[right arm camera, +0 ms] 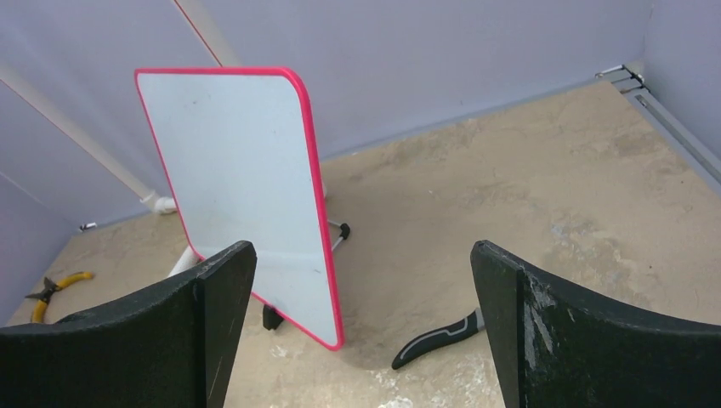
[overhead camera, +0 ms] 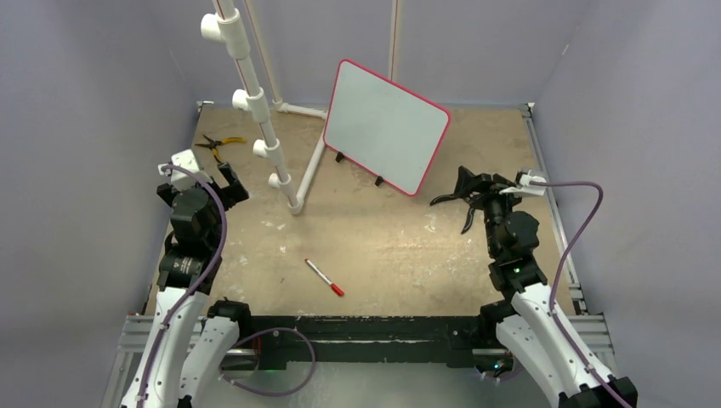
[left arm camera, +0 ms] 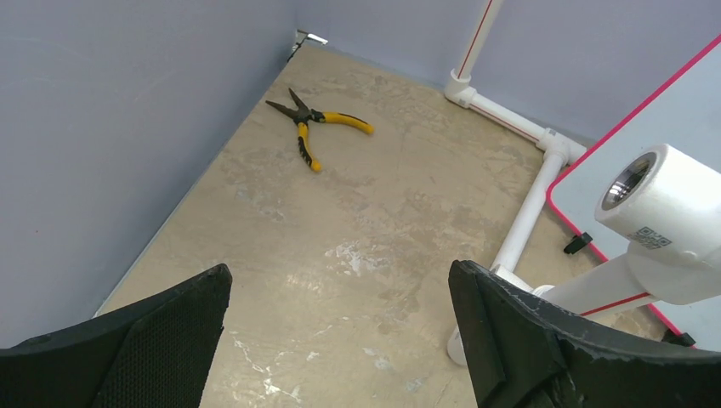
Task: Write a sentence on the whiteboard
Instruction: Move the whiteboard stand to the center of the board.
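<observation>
The whiteboard (overhead camera: 387,127) stands tilted on two small black feet at the back middle of the table; it is white with a thin red frame. Its face (right arm camera: 238,170) is blank, so no sentence shows on it. One edge of the whiteboard (left arm camera: 663,110) shows in the left wrist view. A red-capped marker (overhead camera: 324,277) lies loose on the table, near the front centre. My left gripper (overhead camera: 204,183) (left arm camera: 340,270) hovers open at the left, holding nothing. At the right my right gripper (overhead camera: 459,202) (right arm camera: 364,246) is open and empty, facing the board.
A white PVC pipe stand (overhead camera: 255,102) (left arm camera: 527,212) rises left of the board. Yellow-handled pliers (overhead camera: 219,144) (left arm camera: 316,127) lie at the back left. A black two-handled tool (right arm camera: 438,338) lies by the board's right corner. Grey walls enclose the table.
</observation>
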Action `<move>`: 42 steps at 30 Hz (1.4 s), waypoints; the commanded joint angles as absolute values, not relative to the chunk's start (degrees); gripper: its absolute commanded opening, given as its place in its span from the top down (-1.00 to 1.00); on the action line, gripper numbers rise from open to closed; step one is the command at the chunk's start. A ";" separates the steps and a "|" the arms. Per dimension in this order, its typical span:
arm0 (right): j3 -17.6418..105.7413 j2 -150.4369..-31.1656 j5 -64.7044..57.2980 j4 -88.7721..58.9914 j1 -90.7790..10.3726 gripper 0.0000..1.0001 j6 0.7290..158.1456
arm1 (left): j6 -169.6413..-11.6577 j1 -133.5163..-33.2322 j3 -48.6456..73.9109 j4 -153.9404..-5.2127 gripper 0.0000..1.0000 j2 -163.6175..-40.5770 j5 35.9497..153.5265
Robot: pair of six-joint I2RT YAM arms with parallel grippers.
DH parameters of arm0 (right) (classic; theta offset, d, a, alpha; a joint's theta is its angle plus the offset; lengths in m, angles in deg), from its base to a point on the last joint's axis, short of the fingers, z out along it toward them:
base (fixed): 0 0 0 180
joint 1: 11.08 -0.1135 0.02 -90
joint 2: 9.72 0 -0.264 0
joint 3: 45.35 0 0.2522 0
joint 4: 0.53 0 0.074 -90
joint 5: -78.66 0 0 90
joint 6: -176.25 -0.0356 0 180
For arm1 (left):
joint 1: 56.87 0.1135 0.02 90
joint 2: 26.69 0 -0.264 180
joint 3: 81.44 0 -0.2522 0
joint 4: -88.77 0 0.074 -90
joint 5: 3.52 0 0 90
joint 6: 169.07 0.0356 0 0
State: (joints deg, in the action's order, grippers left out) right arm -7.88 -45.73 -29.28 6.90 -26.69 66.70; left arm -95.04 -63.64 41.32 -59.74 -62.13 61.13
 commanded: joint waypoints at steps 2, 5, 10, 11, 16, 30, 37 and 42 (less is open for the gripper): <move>-6.91 -47.29 -31.61 7.81 -26.38 -0.97 63.47 | -96.23 -63.29 40.58 -60.37 -0.98 -62.88 60.48; -6.04 -48.71 -35.07 5.30 -26.41 -0.97 59.70 | -96.27 -63.29 40.76 -60.63 -0.98 -62.77 60.47; -4.10 -51.71 -30.26 2.21 -26.45 -0.97 56.27 | -96.30 -63.31 40.85 -60.78 -0.98 -63.37 60.03; -4.15 -52.30 -28.54 2.40 -26.46 -0.97 56.05 | -96.40 -63.28 40.78 -60.85 -0.98 -63.52 60.09; -5.90 -54.10 -22.81 4.81 -28.63 -0.91 54.38 | -96.25 -63.21 40.85 -60.48 -0.98 -64.68 60.21; -0.72 -78.35 -39.90 6.09 -49.82 -0.84 40.20 | -95.00 -63.24 41.12 -59.76 -0.98 -65.90 63.02; 8.05 -92.23 -45.42 5.28 -55.30 -0.73 33.85 | -94.63 -63.21 41.29 -59.98 -0.97 -65.93 64.39; 14.27 -100.42 -46.40 3.36 -55.70 -0.58 30.53 | -94.63 -63.27 41.38 -60.12 -0.97 -65.93 64.99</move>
State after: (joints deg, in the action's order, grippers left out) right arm 8.88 -96.00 -42.11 3.64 -55.52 35.31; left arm -95.74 -63.64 41.32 -58.56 -66.28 63.82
